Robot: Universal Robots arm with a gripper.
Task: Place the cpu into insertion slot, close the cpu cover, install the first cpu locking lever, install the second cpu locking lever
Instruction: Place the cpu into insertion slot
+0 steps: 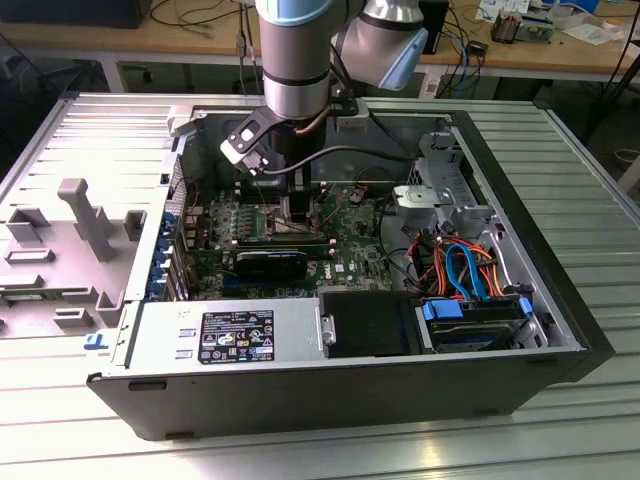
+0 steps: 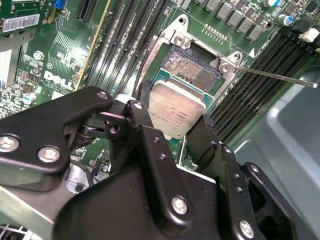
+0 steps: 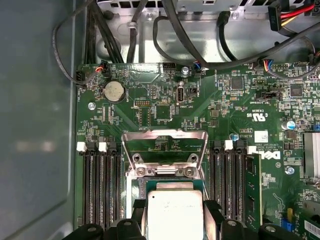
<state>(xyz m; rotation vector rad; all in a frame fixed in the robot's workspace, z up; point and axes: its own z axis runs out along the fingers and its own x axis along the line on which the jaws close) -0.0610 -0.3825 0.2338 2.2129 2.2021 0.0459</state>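
An arm (image 1: 295, 60) is seen reaching down into an open computer case (image 1: 330, 390), which lies on a ribbed metal worktop (image 1: 560, 440). The tool (image 1: 298, 205) is placed over the green motherboard (image 3: 225, 115), between two banks of long black memory slots (image 3: 100, 185).

In both wrist views the cpu (image 2: 177, 107) (image 3: 174, 212) is gripped by its opposite edges between the tool's (image 2: 176, 110) (image 3: 175, 207) black fingers (image 2: 145, 97), silver top facing the cameras. In the second wrist view it is held at the near edge of the insertion slot (image 2: 192, 67), part of whose dark recess is left uncovered. Whether the chip touches the slot cannot be told.

The cpu cover (image 3: 165, 135) is seen raised on its hinge in the first wrist view, with the board visible through its square opening. A thin lever (image 2: 275, 76) is seen sticking out from one corner of the slot's metal rim.

Coloured cables (image 1: 465, 265) are bundled inside the case, towards the exterior view's right.
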